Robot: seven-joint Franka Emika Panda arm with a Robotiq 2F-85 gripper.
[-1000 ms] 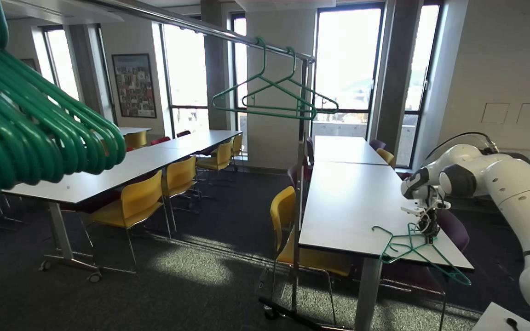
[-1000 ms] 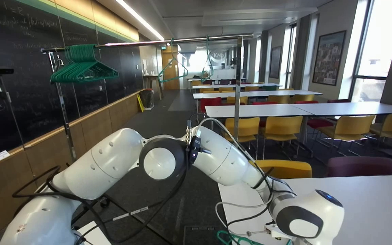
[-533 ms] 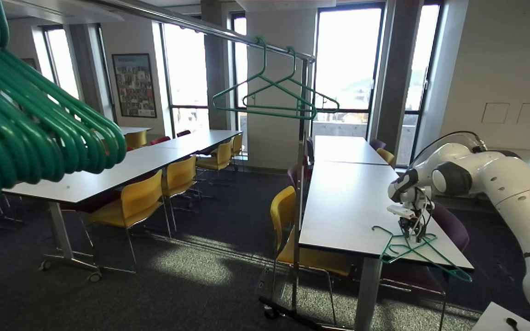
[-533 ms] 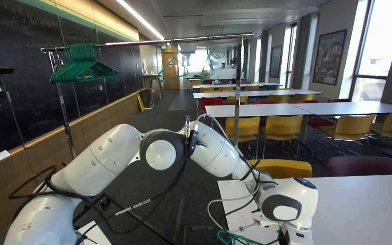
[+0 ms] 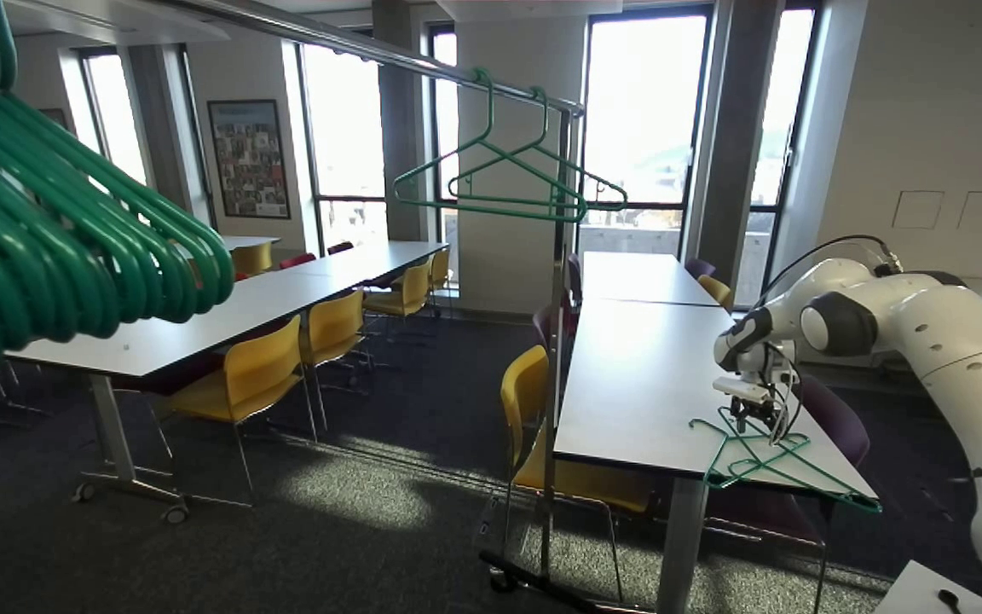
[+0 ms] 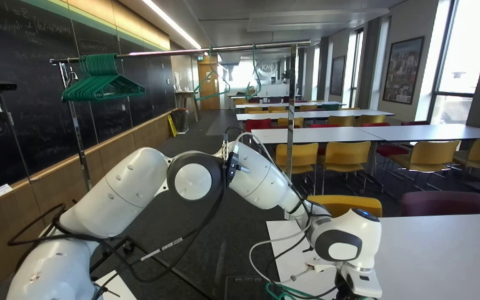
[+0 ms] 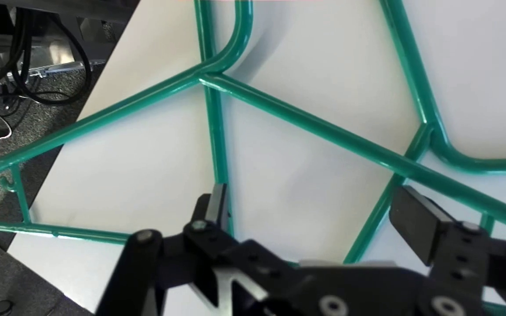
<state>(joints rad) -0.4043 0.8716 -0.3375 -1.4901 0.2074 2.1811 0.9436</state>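
Green triangular plastic hangers lie crossed on the white tabletop in the wrist view, likely light, stiff, slippery; I'd grasp the upper sloping bar; the black pincer is spread, empty. In an exterior view, a chrome clothes rail stands near; in an exterior view, a looping grey cable might snag.

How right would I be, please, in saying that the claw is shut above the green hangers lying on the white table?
One slip: the claw is open, not shut, as the wrist view shows; it is above the green hangers lying on the white table.
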